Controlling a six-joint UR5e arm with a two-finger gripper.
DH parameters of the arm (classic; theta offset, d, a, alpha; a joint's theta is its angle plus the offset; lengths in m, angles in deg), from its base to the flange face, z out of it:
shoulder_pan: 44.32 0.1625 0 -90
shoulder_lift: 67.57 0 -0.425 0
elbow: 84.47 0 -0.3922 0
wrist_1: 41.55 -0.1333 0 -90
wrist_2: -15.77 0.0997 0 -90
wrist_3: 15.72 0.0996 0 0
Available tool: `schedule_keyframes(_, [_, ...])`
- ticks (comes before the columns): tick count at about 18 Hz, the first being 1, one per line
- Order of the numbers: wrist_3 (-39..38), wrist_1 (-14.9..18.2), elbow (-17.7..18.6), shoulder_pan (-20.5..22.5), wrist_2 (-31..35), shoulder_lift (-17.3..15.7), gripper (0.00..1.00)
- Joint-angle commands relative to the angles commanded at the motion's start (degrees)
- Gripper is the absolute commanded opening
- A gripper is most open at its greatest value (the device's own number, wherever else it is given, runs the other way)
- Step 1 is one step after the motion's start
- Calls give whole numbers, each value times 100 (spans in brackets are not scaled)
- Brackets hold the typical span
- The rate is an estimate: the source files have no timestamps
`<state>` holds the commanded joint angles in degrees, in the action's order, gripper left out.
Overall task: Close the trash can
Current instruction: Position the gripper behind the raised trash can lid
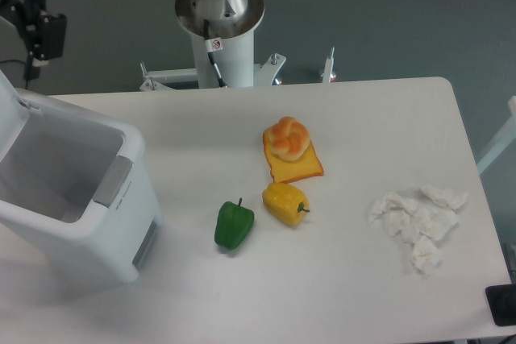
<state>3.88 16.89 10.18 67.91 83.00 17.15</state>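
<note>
The trash can [76, 223] is a large white boxy bin at the left of the table. It stands open and I can see into its hollow inside. Its white lid [11, 110] is tipped up at the far left edge of the frame. The grey latch tab [112, 180] sits on the right rim. My gripper [32, 58] is a black shape at the top left, just above and behind the raised lid. Its fingers are mostly hidden against the dark background, so I cannot tell how the jaws stand.
A green pepper [234, 225] and a yellow pepper [285, 203] lie mid-table. A bun on an orange slice [291, 151] lies behind them. Crumpled white tissue [417, 219] lies at the right. The arm's base [219, 18] stands at the back edge.
</note>
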Motion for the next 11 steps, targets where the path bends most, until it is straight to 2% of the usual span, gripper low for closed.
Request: schedule_keyframes(11, [-88, -70, 9, 18, 26, 18, 100])
